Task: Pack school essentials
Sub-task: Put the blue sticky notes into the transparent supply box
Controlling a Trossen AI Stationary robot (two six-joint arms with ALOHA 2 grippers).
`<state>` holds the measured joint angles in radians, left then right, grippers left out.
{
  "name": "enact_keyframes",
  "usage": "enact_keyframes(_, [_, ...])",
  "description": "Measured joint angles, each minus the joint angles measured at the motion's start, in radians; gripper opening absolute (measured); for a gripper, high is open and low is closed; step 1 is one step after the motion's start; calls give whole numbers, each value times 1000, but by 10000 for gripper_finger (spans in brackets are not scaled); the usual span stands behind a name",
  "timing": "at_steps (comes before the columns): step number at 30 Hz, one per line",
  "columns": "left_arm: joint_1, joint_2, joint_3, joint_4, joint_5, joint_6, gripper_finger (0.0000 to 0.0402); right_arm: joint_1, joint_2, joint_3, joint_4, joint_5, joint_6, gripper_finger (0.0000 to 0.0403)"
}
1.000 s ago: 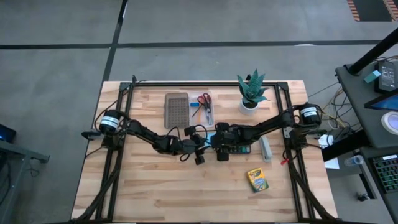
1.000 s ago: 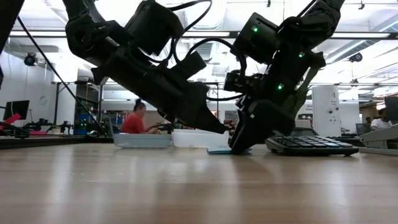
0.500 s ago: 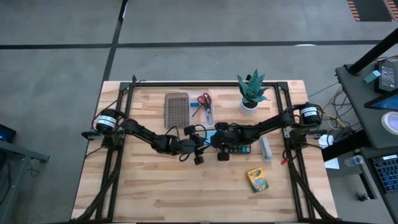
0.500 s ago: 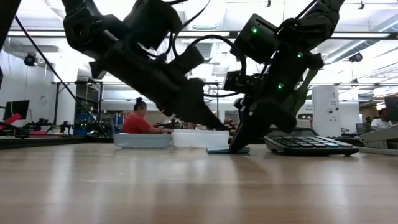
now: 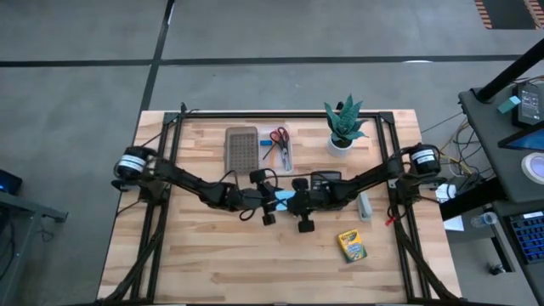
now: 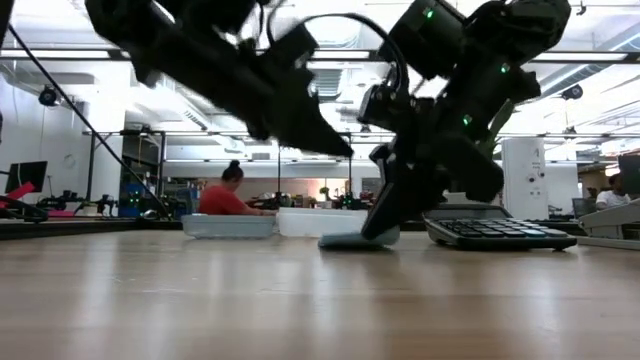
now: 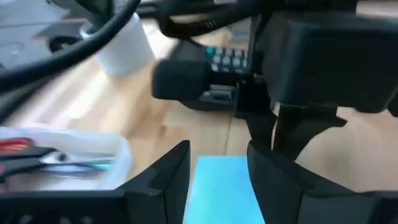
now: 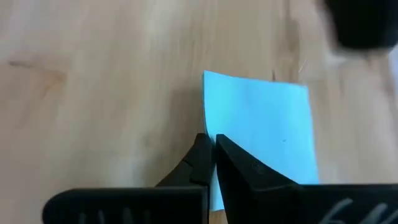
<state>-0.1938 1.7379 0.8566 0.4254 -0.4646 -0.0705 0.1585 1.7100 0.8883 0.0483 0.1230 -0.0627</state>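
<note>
My black fingers [image 8: 208,163] sit dark against the flat light-blue square paper sticky pad [image 8: 261,127] and the pale blond wood-grain desk [image 8: 99,93]. Farther off I see a yellow-green cardboard crayon box [image 5: 351,246], red-handled scissors [image 5: 279,136], a green leafy plant in a white pot [image 5: 343,123] and a dark brown rectangular tray [image 5: 240,149].

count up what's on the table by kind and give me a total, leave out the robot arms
Light-blue sticky pad: 1
Red-handled scissors: 1
Crayon box: 1
Calculator: 1
Dark brown tray: 1
Potted plant: 1
Grey case: 1
White tray: 1
Blue eraser: 1
Pen: 1
Total: 10
</note>
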Motion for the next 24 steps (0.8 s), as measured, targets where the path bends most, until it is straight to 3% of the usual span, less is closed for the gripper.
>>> enact_keyframes(9, [-11, -179, -8, -165, -130, 67, 141, 0, -106, 1, 2, 57, -45, 8])
enact_keyframes(19, [-9, -312, -16, -130, -277, 255, 141, -80, -209, 5, 24, 95, -151, 8])
enact_keyframes(24, [-8, -339, -16, -89, -292, 329, 141, -155, -221, 20, 47, 90, -233, 8])
